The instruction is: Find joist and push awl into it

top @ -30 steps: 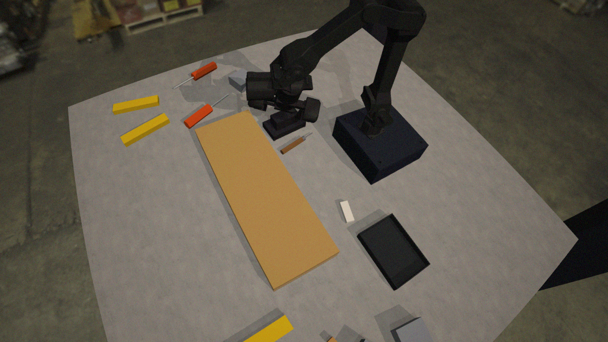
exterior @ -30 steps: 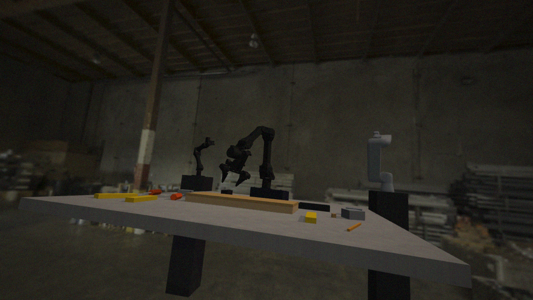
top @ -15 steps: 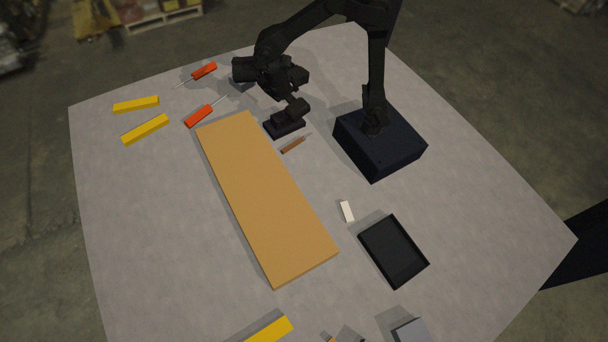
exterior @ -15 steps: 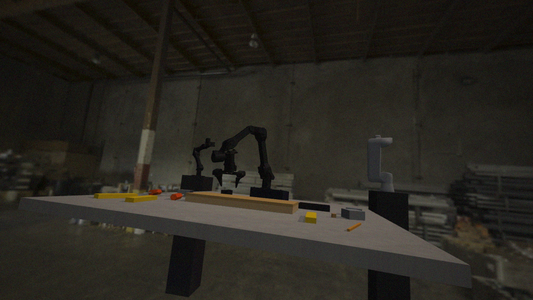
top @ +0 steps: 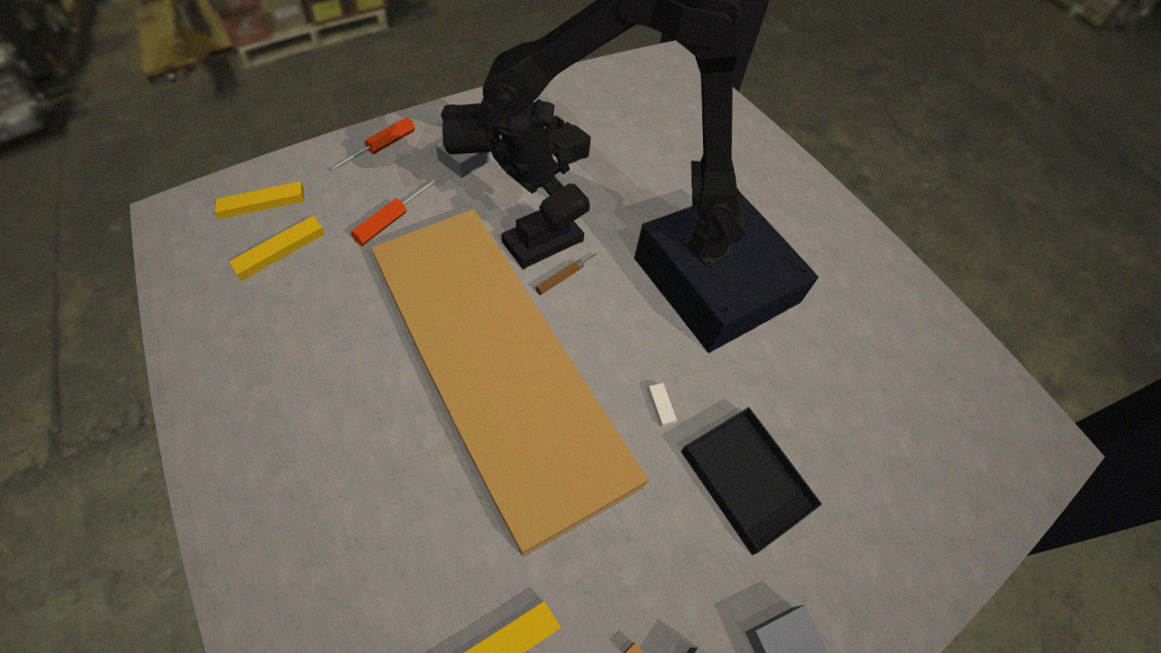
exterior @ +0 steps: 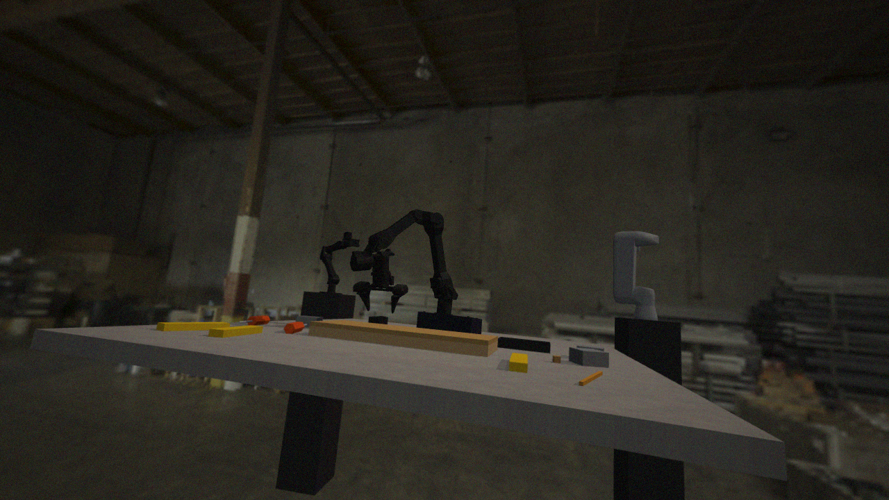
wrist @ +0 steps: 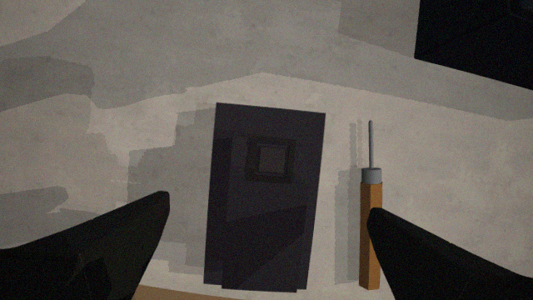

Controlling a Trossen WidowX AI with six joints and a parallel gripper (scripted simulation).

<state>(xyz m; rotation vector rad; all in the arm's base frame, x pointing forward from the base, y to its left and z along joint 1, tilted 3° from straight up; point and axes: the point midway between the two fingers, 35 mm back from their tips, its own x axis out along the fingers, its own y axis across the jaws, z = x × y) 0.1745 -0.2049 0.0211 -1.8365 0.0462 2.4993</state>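
My gripper (exterior: 380, 310) (wrist: 271, 210) is open and empty, pointing down above the stud finder, its fingers spread to either side in the wrist view. The dark stud finder (top: 541, 238) (exterior: 378, 319) (wrist: 266, 196) stands on the table beside the panel's far end. The awl (top: 558, 278) (wrist: 369, 197) lies next to it, orange handle toward the panel and metal tip away; the right finger overlaps the handle in the wrist view. The tan floor panel (top: 502, 365) (exterior: 397, 335) shows no hole in its visible top. The black tray (top: 750, 479) (exterior: 524, 345) is empty. The joist is hidden.
A white block (top: 662, 404) lies between panel and tray. Two red-handled screwdrivers (top: 389, 135) (top: 379, 221), yellow bars (top: 259, 199) (top: 278, 248) (top: 515, 629) and grey blocks (top: 463, 159) (top: 787, 631) lie around the panel. My arm's dark base (top: 722, 276) stands right of the awl.
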